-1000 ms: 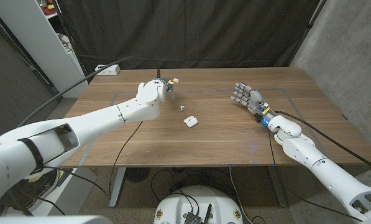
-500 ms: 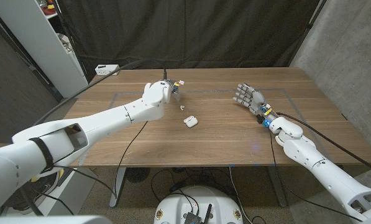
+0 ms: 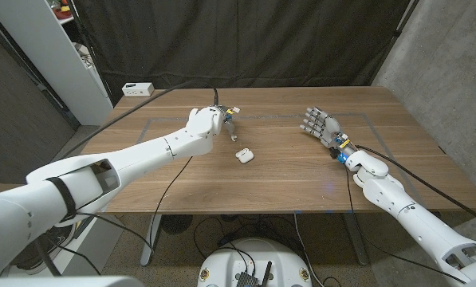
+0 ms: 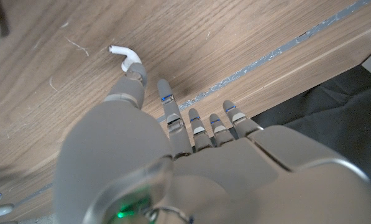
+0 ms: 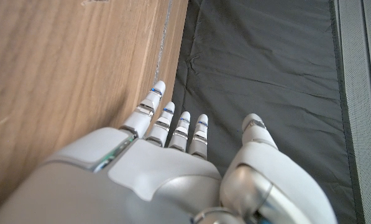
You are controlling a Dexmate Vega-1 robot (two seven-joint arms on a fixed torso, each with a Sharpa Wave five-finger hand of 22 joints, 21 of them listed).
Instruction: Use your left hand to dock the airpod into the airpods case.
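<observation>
The white airpods case [image 3: 244, 155] lies open near the middle of the wooden table [image 3: 285, 179]. A single white airpod [image 4: 124, 55] lies on the wood just behind and left of the case, seen as a small speck [image 3: 232, 139] in the head view. My left hand [image 3: 210, 123] hovers right behind it with fingers apart and holds nothing. In the left wrist view its thumb tip [image 4: 134, 73] sits right at the airpod's stem; I cannot tell if they touch. My right hand [image 3: 321, 126] stands upright on the right side, fingers spread, holding nothing.
A white power strip [image 3: 138, 88] lies at the table's back left corner. A grey tape line [image 4: 278, 53] crosses the wood beyond my left fingers. A white shelf [image 3: 62, 48] stands at the left and a dark curtain [image 3: 261, 40] hangs behind.
My left hand has moved a little to the right and nearer the airpod and case. The right hand has shifted only slightly. The case and airpod stay put.
</observation>
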